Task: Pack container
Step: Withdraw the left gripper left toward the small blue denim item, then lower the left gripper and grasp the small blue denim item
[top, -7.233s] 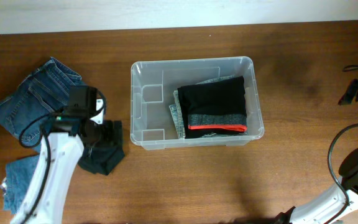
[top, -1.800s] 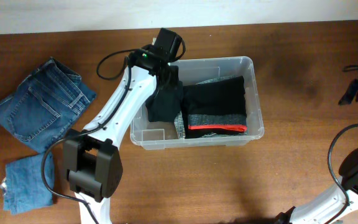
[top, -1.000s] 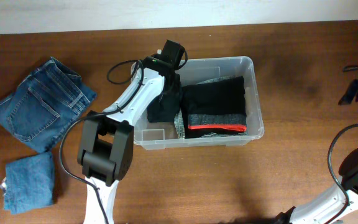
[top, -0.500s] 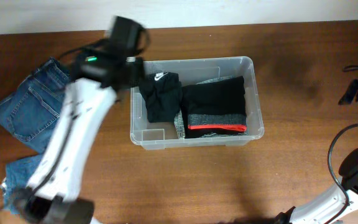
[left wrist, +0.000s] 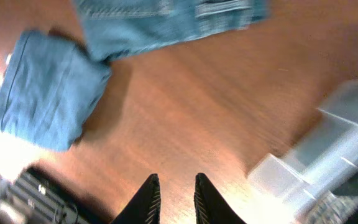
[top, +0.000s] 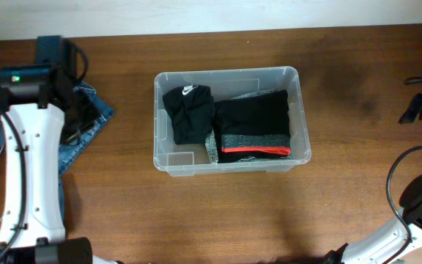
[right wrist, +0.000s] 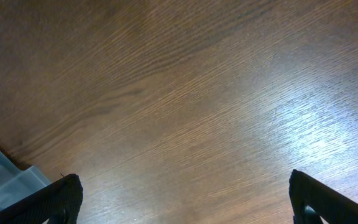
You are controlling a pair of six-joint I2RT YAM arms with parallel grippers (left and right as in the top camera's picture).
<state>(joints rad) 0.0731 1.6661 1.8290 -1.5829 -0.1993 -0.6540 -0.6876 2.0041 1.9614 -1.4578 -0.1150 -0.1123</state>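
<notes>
The clear container stands mid-table. Inside lie a black garment with a small white logo on the left and a folded black, grey and red garment on the right. My left arm reaches over the jeans at the table's left. In the left wrist view my left gripper hangs above bare wood, jaws a little apart and empty, with a corner of the container to its right. My right gripper is wide open over bare table, nothing between its fingers.
A folded light-blue denim piece and the larger jeans lie beyond the left gripper. A container corner shows at the left edge of the right wrist view. Dark arm parts sit at the table's far right.
My left arm has swung away from the container to the left, over the jeans. The black logo garment stays in the container. The left jaws have closed most of the way.
</notes>
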